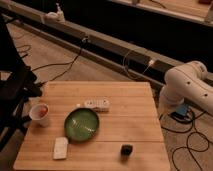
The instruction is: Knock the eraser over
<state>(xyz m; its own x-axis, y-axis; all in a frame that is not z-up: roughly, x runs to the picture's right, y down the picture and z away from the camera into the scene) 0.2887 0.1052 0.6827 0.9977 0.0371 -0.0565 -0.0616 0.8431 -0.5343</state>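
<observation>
Right now we're at the approach step, judging by the layout: nothing is touching the eraser (126, 149), so the knock is not yet done. The eraser sits on the worktop (125, 95) close to the near edge, right of centre. It is well apart from the green plate (81, 123) to its left and from the white button device (97, 104) further back. It looks squarish from this view, so we read it as standing on end, but we can't confirm that. The arm (187, 87) is off the worktop on the right side. Its white links are folded, with one bulky joint up high and the lower link dropping toward the floor cables. We can't make out the gripper for certain in this view, so we cannot tell exactly where it is, or whether it is wide or narrow. For the next move, we think the arm must unfold and swing left and near, bringing the gripper to eraser height. A short sideways push high on the block should then tip it. The space right of the eraser is bare wood, so coming in from that side looks simplest. The white flat block (60, 147) and the cup (40, 113) on the left are out of the path. The main risk we see is the eraser sliding off the near edge instead of tipping.
</observation>
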